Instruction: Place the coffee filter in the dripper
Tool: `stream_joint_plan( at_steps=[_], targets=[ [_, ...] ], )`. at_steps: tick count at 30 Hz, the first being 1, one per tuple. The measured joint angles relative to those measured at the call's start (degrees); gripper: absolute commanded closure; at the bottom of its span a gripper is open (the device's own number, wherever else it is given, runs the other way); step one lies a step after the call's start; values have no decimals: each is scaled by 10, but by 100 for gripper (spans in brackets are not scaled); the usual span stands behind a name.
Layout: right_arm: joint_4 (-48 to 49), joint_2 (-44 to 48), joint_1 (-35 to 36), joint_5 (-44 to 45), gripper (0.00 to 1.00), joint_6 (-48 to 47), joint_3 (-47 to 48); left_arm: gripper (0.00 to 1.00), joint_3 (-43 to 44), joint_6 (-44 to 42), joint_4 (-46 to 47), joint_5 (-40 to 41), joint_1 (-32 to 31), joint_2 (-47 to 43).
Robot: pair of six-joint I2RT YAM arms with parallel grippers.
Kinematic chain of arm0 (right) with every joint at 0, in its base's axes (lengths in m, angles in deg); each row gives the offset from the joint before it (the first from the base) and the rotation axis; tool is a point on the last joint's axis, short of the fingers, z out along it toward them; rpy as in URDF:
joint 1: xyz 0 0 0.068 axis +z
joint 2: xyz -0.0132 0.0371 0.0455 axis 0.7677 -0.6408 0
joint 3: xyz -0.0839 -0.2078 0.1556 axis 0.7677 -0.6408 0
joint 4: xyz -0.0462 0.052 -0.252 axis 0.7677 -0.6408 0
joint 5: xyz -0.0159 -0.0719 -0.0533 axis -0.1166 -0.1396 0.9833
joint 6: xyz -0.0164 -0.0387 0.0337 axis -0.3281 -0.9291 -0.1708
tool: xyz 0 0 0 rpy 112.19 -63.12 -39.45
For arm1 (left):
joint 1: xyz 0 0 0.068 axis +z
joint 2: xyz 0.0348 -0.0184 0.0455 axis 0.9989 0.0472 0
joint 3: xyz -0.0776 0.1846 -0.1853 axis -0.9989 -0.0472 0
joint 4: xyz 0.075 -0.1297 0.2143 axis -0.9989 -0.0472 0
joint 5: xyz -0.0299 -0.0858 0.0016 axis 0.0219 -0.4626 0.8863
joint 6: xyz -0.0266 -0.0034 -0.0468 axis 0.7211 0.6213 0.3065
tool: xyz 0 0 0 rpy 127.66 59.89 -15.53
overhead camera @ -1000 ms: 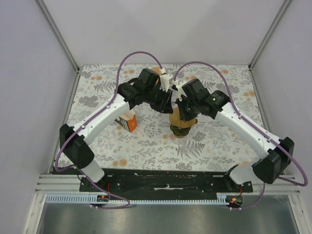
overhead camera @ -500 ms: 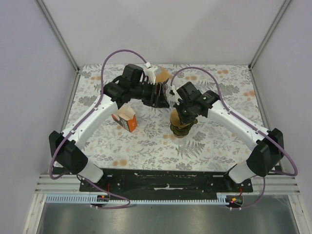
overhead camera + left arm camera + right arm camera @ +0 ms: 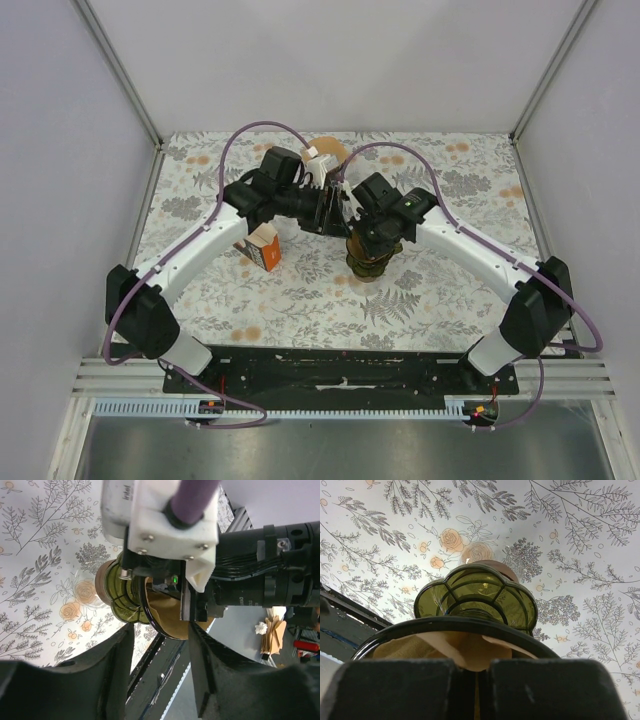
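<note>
Green glass dripper stands on the flower-print counter, directly under the right end effector. A brown paper coffee filter sits inside it, tan paper lying within the dark rim. Right end effector: fingers pressed together over the dripper's mouth, with a thin tan sliver of filter showing in the seam between them, so it is pinching the paper's edge. Left end effector: fingers apart, nothing between them, just beside the right one and higher than the dripper's top, not touching the dripper. From overhead the two wrists crowd over the dripper and hide most of its mouth, so only the lower green body and a bit of the tan filter show there. The right wrist view supplies what that hides. It shows the closed right end effector at the rim, the filter folds inside, the dripper's scalloped green body beyond, and the counter past that. The left wrist view looks through the gap of the open left end effector and gives a side look at the dripper, with the filter rising above the rim to the right arm's wrist. Only the overhead view shows a small orange box on the counter, out past the left end effector's outer side and well apart from the dripper.
</note>
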Motion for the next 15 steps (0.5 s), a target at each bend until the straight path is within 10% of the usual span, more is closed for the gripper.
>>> stream_joint_plan(
  at_steps=[15],
  targets=[
    [-2,18,-1,-12,98,-2,30,61,-13,0,14,4,-9,0]
  ],
)
